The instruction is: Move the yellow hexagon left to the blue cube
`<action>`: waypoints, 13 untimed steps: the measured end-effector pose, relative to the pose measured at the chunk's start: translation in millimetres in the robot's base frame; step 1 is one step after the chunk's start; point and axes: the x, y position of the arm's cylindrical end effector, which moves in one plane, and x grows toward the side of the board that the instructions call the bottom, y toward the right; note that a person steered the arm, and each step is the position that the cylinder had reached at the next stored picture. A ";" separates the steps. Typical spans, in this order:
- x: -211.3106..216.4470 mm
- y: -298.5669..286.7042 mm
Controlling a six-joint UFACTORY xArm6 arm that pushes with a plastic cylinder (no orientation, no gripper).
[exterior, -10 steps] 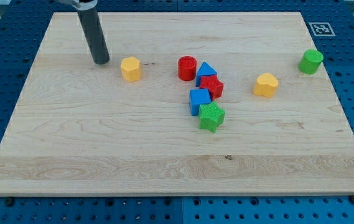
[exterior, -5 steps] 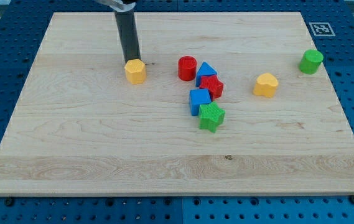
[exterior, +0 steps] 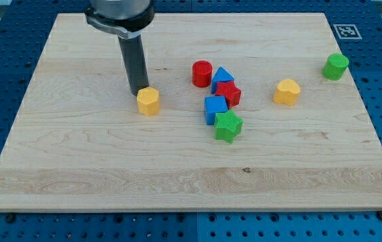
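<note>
Yellow hexagon (exterior: 148,101) sits on the view's left of the wooden board (exterior: 76,168), my tip (exterior: 139,91) touching its upper-left edge — no claw here, just a bare rod. Well apart to its right waits the blue cube (exterior: 215,108), wedged between red star (exterior: 228,93) and green star (exterior: 228,126). Light, stiff and probably slippery; best pushed square on a flat face, or it may spin off.

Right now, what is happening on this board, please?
My tip is at the upper left edge of the yellow hexagon, close enough that it looks like contact. The hexagon sits well to the view's left of the blue cube, with bare wood between them, so it is not yet beside the cube. The cube lies in a cluster with a red star, a blue triangle and a green star.
</note>
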 end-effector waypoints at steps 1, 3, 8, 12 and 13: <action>24.3 0.0; 89.4 0.1; 60.6 -4.3; 65.7 42.8; 65.7 22.0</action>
